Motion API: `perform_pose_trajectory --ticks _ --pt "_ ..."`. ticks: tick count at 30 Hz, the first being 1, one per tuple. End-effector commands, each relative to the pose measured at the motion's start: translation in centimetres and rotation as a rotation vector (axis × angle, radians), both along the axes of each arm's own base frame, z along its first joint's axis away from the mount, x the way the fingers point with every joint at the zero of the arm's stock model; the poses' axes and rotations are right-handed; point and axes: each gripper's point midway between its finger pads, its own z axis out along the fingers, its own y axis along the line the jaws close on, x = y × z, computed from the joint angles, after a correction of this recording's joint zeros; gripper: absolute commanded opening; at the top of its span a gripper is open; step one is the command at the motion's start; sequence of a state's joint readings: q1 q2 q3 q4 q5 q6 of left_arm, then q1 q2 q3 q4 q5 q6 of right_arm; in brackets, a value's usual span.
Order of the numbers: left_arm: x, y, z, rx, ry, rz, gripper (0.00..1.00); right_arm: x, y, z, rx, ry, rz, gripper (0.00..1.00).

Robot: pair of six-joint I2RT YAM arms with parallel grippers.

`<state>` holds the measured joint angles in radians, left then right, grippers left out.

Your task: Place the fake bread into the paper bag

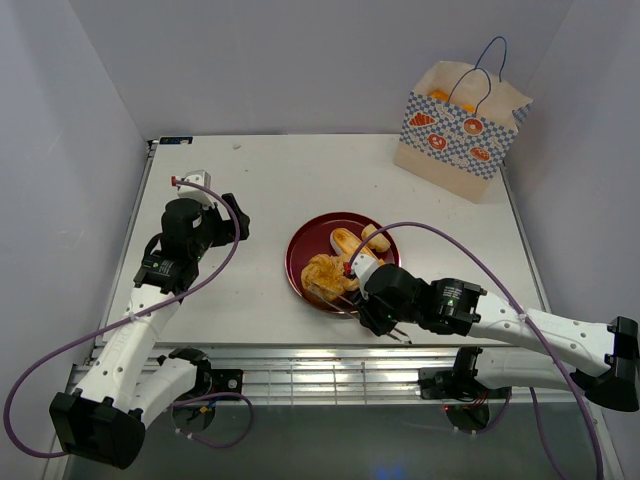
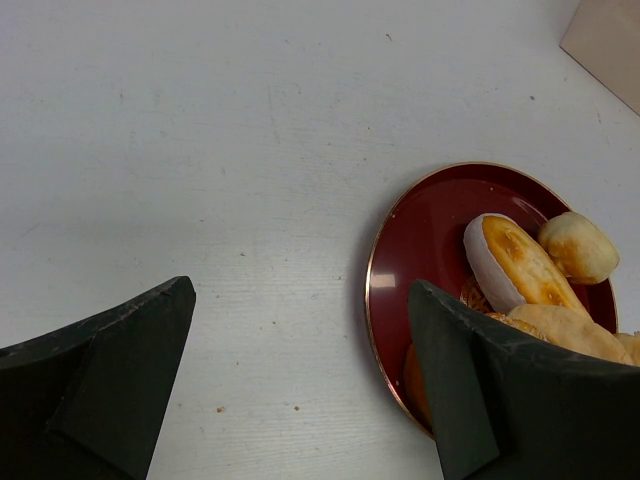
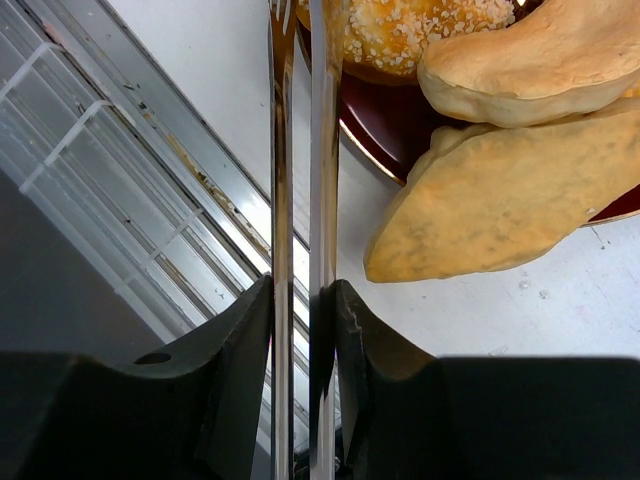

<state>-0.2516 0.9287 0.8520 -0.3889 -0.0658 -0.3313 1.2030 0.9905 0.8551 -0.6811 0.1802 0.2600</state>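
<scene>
Several fake bread pieces lie on a dark red plate: a large golden pastry, an oval roll and a round bun. My right gripper is shut on metal tongs at the plate's near edge. The tong tips reach a seeded bun, beside a flat wedge that overhangs the rim. My left gripper is open and empty over the table left of the plate; its view shows the roll and bun. The paper bag stands upright at the back right.
A small white camera sits on the left arm's wrist. The metal rail runs along the table's front edge, right under the right gripper. Grey walls close in the table on three sides.
</scene>
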Motion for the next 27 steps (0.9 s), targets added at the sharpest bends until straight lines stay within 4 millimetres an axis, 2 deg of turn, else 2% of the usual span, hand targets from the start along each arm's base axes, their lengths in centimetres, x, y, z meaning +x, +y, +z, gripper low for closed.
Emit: perform_pose_trajectory --ticks 1,5,9,19,27 --pt "0.1 -0.4 1.8 -0.021 -0.042 -0.014 0.98 0.2 1.7 2.6 0.092 -0.018 0.007 0.17" --pt "0.0 -0.4 1.8 -0.022 -0.045 -0.015 0.98 0.1 2.0 3.1 0.102 -0.014 0.01 0.08" --pt "0.0 -0.4 1.9 -0.021 -0.045 -0.014 0.98 0.3 2.2 4.0 0.132 -0.024 0.003 0.08" --pt "0.1 -0.2 1.8 -0.018 -0.044 -0.007 0.98 1.7 2.5 8.0 0.271 -0.114 -0.061 0.08" --pt "0.2 0.0 1.5 -0.009 -0.038 0.008 0.98 3.4 3.8 11.0 0.374 -0.209 -0.096 0.08"
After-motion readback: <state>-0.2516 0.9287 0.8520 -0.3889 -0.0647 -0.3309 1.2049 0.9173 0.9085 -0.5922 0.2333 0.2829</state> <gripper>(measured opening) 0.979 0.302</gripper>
